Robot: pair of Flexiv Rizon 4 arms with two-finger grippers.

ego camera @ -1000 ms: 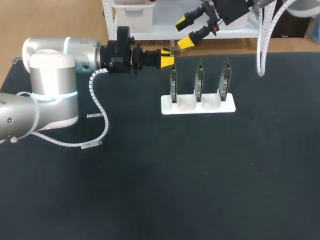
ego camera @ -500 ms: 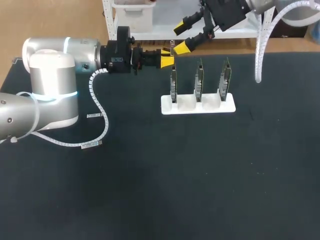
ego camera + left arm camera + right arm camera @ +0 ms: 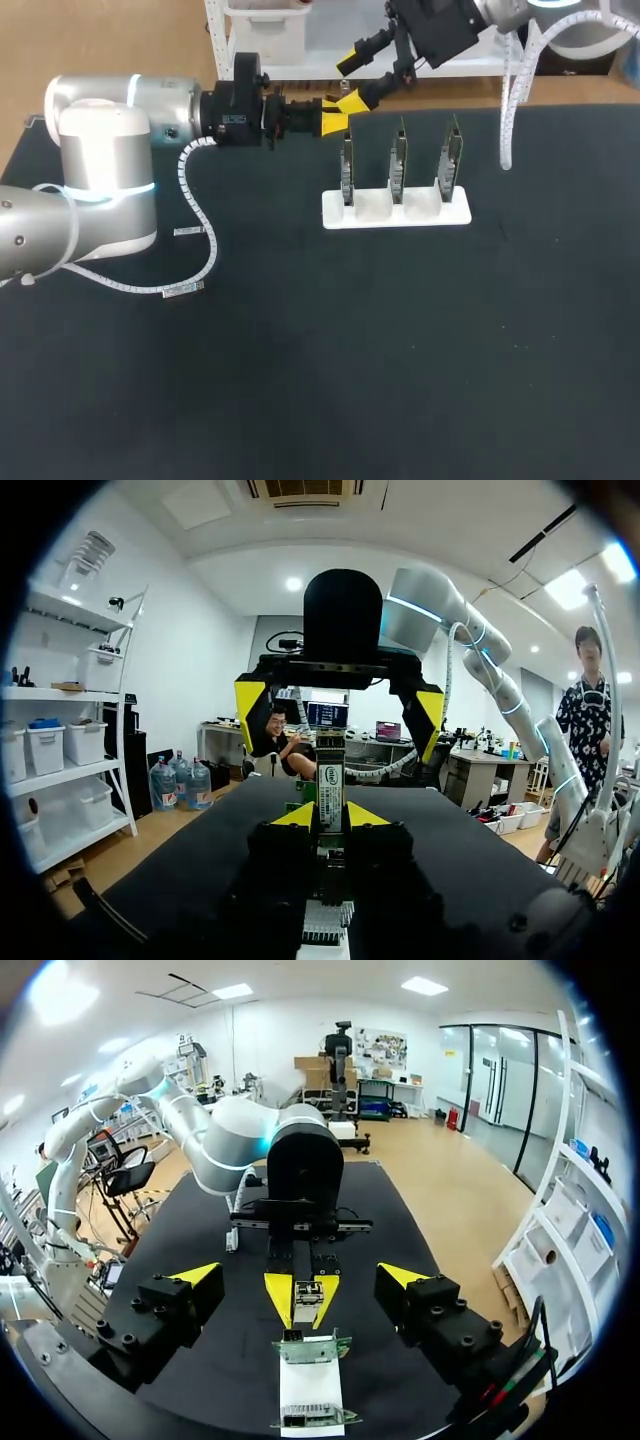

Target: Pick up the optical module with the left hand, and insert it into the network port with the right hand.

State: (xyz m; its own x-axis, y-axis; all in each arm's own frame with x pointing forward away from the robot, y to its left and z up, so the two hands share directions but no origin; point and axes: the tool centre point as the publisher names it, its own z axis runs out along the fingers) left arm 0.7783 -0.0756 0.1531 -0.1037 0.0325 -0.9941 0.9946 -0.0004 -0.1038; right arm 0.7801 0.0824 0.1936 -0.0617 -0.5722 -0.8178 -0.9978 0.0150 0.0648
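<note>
My left gripper (image 3: 335,114) is held level above the table's far edge, shut on the optical module (image 3: 330,780), a slim metal piece that sticks up from between its yellow tips. Facing it, my right gripper (image 3: 350,82) is open, its yellow fingertips (image 3: 250,700) standing to either side of the module's free end without touching it. In the right wrist view the module (image 3: 306,1290) and the left gripper (image 3: 302,1305) lie straight ahead between the right gripper's (image 3: 300,1278) spread fingers. Three upright port boards (image 3: 399,160) stand in a white holder (image 3: 395,213).
The nearest port board (image 3: 310,1348) on its white holder sits directly under the two grippers. A coiled white cable (image 3: 200,230) from my left arm lies on the black table (image 3: 350,350). A white hose (image 3: 510,110) hangs from my right arm.
My right gripper has moved left and down toward the left gripper, and now straddles the module's end. The left arm has stayed still with the module in it.
</note>
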